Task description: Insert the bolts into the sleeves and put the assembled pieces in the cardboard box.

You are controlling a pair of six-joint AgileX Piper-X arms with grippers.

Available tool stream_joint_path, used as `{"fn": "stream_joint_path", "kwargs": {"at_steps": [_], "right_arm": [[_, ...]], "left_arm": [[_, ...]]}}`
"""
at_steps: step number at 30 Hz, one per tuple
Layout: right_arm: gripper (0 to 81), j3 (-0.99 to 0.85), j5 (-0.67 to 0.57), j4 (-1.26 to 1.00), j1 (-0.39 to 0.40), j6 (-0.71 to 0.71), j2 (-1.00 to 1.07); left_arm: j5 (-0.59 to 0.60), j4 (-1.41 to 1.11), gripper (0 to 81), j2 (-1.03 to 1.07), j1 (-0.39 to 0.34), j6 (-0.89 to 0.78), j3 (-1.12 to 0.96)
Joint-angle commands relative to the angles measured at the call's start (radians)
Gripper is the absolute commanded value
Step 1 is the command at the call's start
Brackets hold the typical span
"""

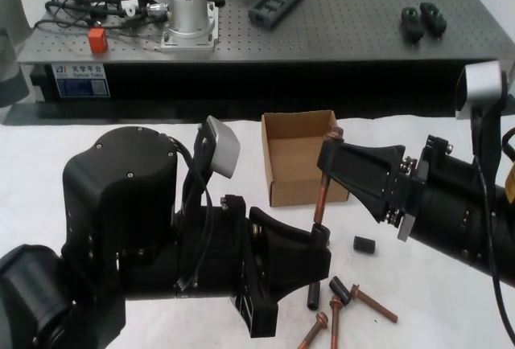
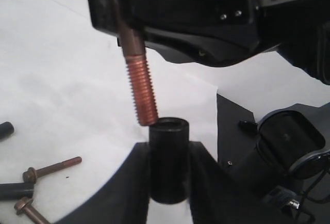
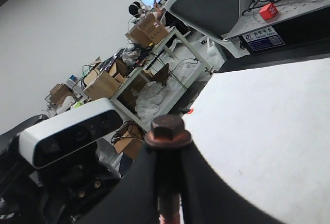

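A: Is a done piece in the box yet?
B: I can see none. The left pincer is closed on a black sleeve and holds it upright. The bolt has its tip just at the sleeve's rim, not in yet.
A: Who holds the bolt?
B: The right pincer, closed on it under its head. More bolts and sleeves wait on the worktop.

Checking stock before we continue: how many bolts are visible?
4. One held bolt upright in the right pincer; three loose bolts on the cloth. Others may hide under the left arm.
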Motion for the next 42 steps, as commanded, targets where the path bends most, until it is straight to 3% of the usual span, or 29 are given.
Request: {"fn": "stream_joint_path", "kwargs": {"at_steps": [1,13,32,40,42], "right_arm": [[4.4,-0.002,-0.019,-0.014,0.006,-0.042,-0.002],[4.4,-0.002,0.032,-0.069,0.006,-0.049,-0.002],[4.4,-0.002,-0.052,0.028,0.006,-0.041,-0.002],[4.2,-0.002,-0.111,0.095,0.006,-0.041,-0.002],[0.4,-0.002,-0.111,0.110,0.010,-0.045,-0.002]], "left_arm": [[0.006,-0.020,0.7,-0.008,-0.001,-0.023,-0.006],[0.006,-0.015,0.7,-0.008,-0.001,-0.022,-0.006],[-0.081,-0.011,0.7,-0.008,-0.001,-0.013,-0.006],[-0.080,-0.011,0.7,-0.008,-0.001,0.123,-0.006],[-0.080,-0.011,0.7,-0.008,-0.001,0.166,-0.006]]}}
